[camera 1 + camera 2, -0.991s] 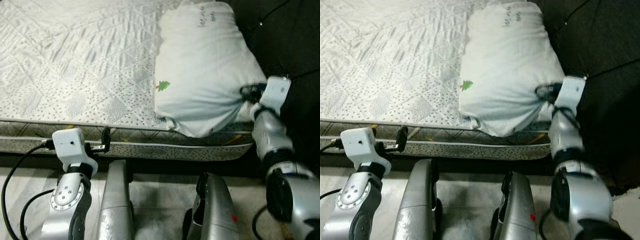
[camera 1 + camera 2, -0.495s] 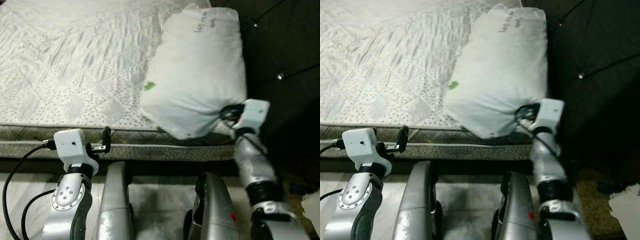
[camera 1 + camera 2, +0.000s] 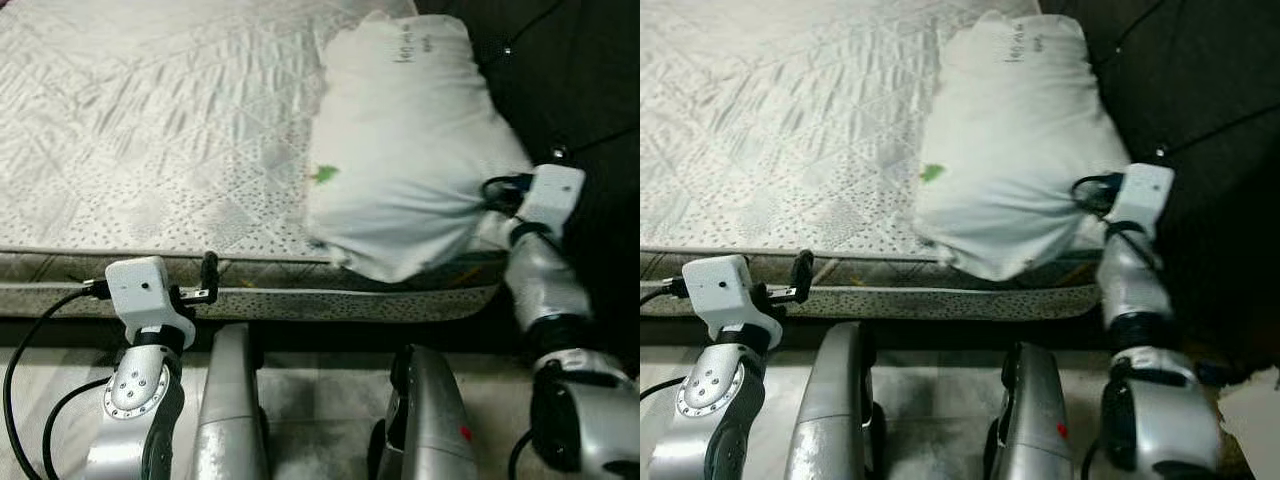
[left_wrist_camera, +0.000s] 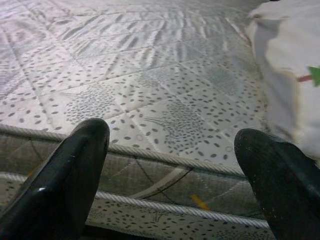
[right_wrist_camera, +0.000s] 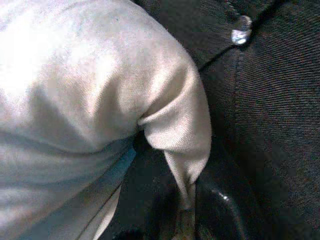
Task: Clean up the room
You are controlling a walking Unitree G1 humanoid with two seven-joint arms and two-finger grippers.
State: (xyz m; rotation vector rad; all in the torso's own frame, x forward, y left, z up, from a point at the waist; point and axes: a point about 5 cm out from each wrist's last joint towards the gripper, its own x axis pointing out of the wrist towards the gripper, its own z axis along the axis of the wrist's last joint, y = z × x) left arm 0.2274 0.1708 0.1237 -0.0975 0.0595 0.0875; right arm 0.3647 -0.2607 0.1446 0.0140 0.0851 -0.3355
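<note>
The quilted, speckled white mattress [image 3: 170,130] carries a plump white fabric pillow [image 3: 415,160] at its right end beside the dark tufted headboard [image 3: 570,90]. The right gripper [image 5: 187,210] is clenched on the pillow's corner. The left gripper [image 4: 170,170] is spread, holding nothing, near the mattress edge.

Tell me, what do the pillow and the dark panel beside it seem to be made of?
The pillow looks like soft white woven cloth, matte: it bunches and creases where the right gripper pinches its corner. The dark panel seems to be tufted fabric upholstery, with a fine ribbed weave and a shiny stud; it could also be velvet.
</note>
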